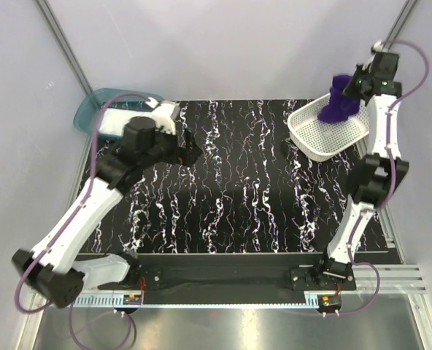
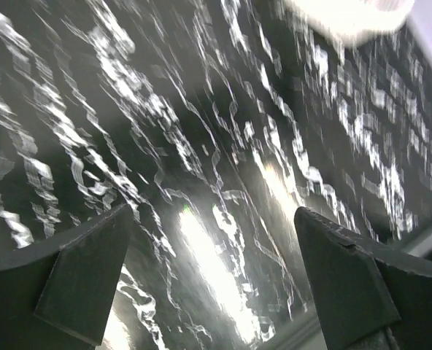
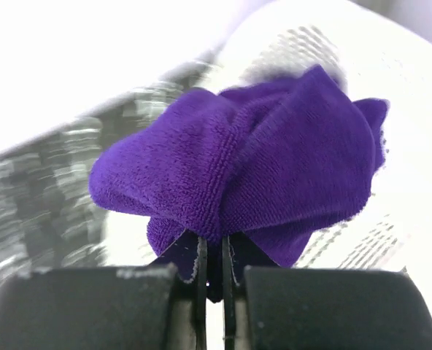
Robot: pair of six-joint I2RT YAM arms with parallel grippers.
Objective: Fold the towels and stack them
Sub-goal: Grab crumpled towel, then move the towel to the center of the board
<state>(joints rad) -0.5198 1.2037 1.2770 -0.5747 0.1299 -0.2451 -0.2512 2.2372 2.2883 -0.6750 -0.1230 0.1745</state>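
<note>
At your 10 o'clock, the teal bin [image 1: 83, 113] holds a pale cloth [image 1: 114, 125], too hidden to tell more. Beside it, your left gripper [image 2: 212, 270] hangs above the black marbled worktop [image 1: 238, 197], jaws wide apart and empty. At 2 o'clock, your right gripper [image 3: 212, 255] is clamped on the purple towel [image 3: 260, 168], bunched above the white mesh basket [image 1: 314, 142].

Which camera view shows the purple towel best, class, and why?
Right wrist: the purple towel fills the frame, weave sharp, pinched in the shut right end effector. Top external shows it small, above the white mesh basket. Left wrist shows none of it.
</note>
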